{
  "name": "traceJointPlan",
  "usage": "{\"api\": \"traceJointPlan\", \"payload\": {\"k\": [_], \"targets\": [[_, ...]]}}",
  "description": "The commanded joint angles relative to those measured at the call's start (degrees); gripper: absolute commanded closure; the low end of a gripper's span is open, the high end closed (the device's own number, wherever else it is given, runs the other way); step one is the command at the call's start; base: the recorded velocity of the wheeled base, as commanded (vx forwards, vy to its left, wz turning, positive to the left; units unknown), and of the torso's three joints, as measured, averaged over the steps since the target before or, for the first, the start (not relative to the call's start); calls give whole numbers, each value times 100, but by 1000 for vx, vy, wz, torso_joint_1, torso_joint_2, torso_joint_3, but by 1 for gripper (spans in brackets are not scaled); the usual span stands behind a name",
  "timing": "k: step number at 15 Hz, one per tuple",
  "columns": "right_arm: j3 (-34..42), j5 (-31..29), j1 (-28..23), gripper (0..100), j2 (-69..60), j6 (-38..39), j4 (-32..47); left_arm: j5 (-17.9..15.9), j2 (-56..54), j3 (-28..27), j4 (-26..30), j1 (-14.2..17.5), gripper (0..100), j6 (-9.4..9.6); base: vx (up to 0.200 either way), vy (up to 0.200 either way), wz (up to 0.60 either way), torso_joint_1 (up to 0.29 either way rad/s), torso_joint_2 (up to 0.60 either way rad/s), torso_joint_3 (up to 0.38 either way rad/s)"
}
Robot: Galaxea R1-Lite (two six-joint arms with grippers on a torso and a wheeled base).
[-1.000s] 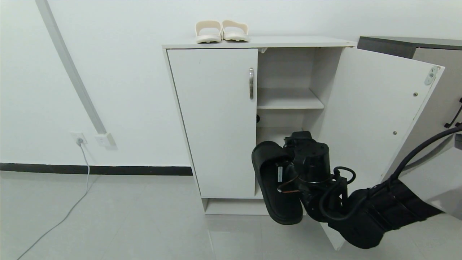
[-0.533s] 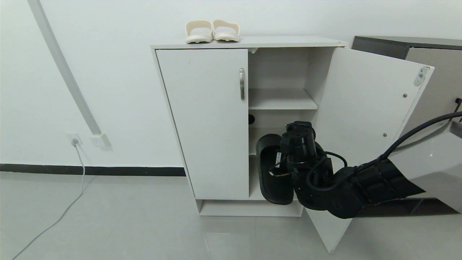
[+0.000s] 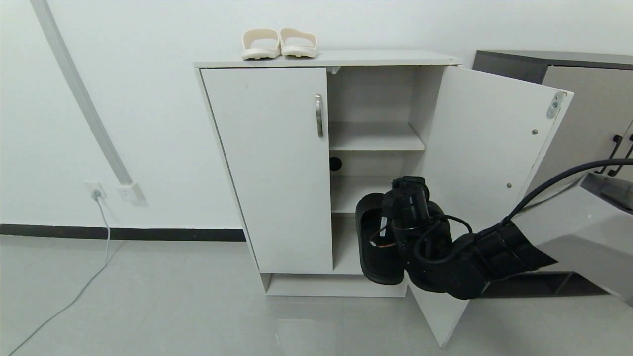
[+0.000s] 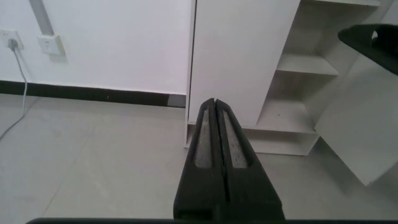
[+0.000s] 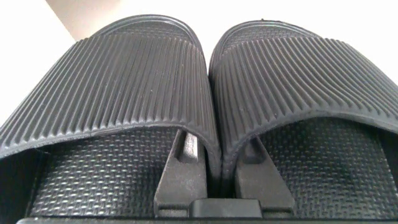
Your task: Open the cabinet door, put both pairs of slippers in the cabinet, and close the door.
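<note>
I hold a pair of black rubber slippers (image 3: 374, 243) at the lower centre of the head view, in front of the open right half of the white two-door cabinet (image 3: 267, 168). They overlap its lower shelves, but I cannot tell whether they touch any board. Up close there are two slippers (image 5: 143, 81), side by side, each with a broad ribbed strap over a finely dimpled footbed. My right gripper (image 5: 217, 155) has one finger under each strap and squeezes the two adjoining inner walls together. In the head view the pair reads as one dark oval. Its long axis runs nearly up and down the frame, one rounded end up near the middle shelf, the other down near the cabinet's base.

A second pair, two cream open-toed slippers (image 3: 279, 43), sits on the cabinet top at the upper centre, side by side with their open fronts toward me.

Of the two doors, the left door (image 3: 257, 207) is closed and the right door (image 3: 484, 148) is swung wide.

My left gripper (image 4: 214, 107) hangs above the grey floor, its fingers pressed together on nothing.
</note>
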Motion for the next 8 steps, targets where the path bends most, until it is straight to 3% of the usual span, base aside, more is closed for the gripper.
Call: {"api": "traceJointPlan", "payload": {"k": [1,3,8], "targets": [[99,2,-54,100,93,-6,-8,4,11,1,-1,2,100,-4,0,0,0,0,0,0],[187,19,-124,100,102,-6,-8,4,11,1,-1,2,100,-109,0,0,0,0,0,0],[389,81,-256,100,216,-138,-491,-5,11,1,-1,2,100,-109,0,0,0,0,0,0]]}}
